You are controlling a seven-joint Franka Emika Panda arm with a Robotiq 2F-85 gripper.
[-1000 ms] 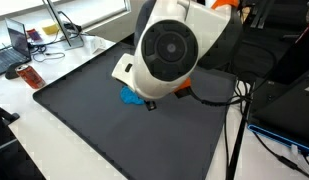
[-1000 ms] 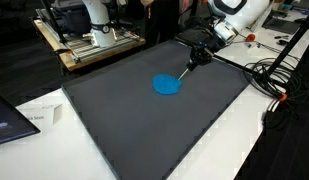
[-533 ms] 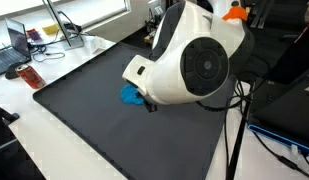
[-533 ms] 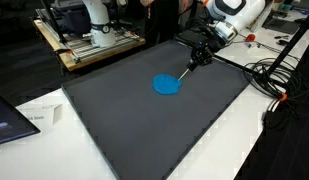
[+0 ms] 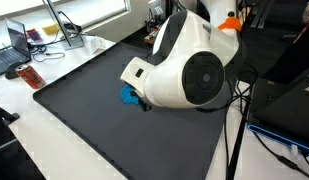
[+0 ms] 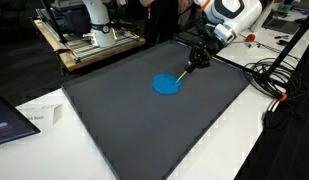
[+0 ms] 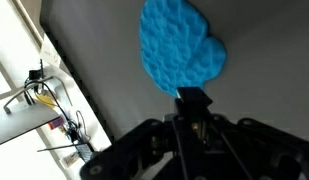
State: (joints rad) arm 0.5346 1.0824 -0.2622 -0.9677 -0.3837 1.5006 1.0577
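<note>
On the dark mat [image 6: 114, 115] covering the surface, a blue bumpy disc [image 6: 168, 85] near its middle is touched by a thin rod [image 6: 187, 70], which is pinched between the jaws.

Arm [image 5: 179, 85]: white glossy rounded shells. Joint cap [image 5: 204, 72]: dark grey disc, concentric rings. Gripper [image 6: 197, 60]: black. Black cable [image 5: 212, 101] at wrist.

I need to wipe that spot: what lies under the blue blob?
The blue blob lies flat on the dark mat, which shows all around it. The patch directly beneath is covered.
</note>
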